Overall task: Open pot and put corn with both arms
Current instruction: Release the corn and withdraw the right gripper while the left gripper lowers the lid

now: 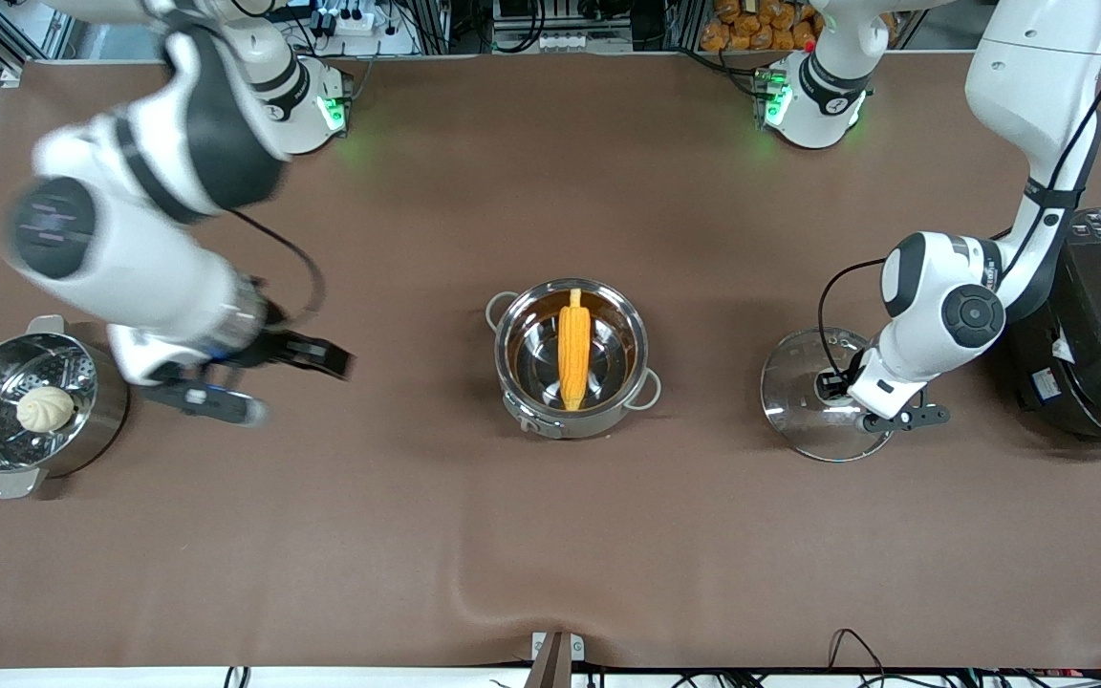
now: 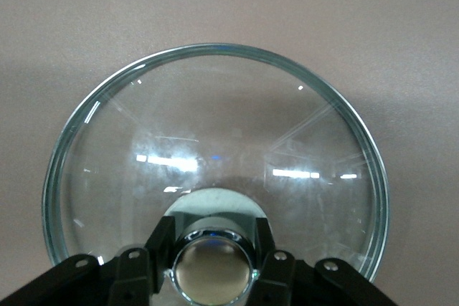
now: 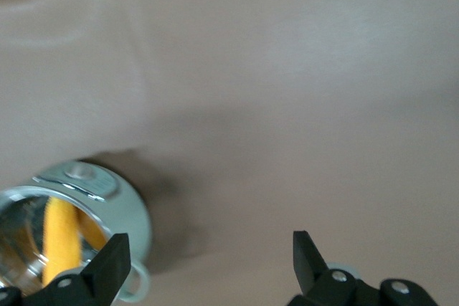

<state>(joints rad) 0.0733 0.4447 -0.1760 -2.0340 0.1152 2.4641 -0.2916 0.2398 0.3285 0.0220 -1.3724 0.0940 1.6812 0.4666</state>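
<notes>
Corn lies inside the uncovered pot at mid-tabletop; left pincer grips the lid knob, right pincer hangs spread, empty.

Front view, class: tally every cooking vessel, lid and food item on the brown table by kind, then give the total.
Open steel pot: 1
Steamer pot: 1
Black rice cooker: 1
Glass lid: 1
Corn cob: 1
White bun: 1
Total: 6
</notes>
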